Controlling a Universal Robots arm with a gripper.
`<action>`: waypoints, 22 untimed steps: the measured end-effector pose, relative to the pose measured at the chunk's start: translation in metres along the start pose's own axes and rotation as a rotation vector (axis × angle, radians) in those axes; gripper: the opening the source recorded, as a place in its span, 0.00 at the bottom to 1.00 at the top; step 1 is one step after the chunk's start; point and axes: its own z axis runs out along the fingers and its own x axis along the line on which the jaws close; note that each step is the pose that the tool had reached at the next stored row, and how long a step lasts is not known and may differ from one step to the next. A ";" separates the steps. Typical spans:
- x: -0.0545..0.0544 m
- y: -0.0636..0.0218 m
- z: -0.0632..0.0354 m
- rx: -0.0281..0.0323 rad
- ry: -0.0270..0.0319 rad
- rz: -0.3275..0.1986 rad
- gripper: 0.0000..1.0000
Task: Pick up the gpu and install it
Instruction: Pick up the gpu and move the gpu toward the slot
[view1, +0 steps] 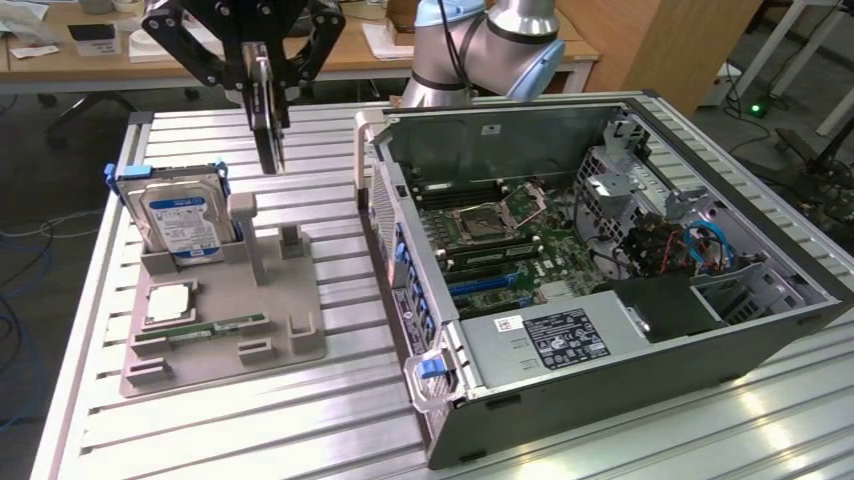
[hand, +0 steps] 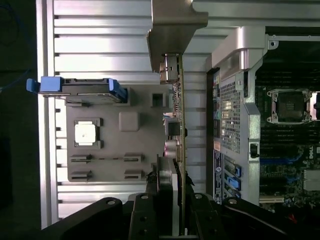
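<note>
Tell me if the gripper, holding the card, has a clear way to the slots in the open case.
Likely yes: the gripper holds the card up above the holder, the case lies open on top, and nothing covers its blue slots.

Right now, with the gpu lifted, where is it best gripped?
By its upper edge, from above, pinching the two flat faces. The gpu is thin and hangs upright, so the gripper's hold there leaves the bracket and lower edge free.

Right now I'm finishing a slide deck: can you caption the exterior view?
The tool holds the gpu edge-on above the grey holder, beside the open computer case.
</note>
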 end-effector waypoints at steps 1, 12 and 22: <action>0.000 -0.0001 0.0000 0.0086 -0.0002 0.000 0.28; -0.001 0.0001 0.0000 0.0158 -0.0004 0.000 0.28; -0.012 0.0002 0.0003 0.0158 -0.0003 0.000 0.28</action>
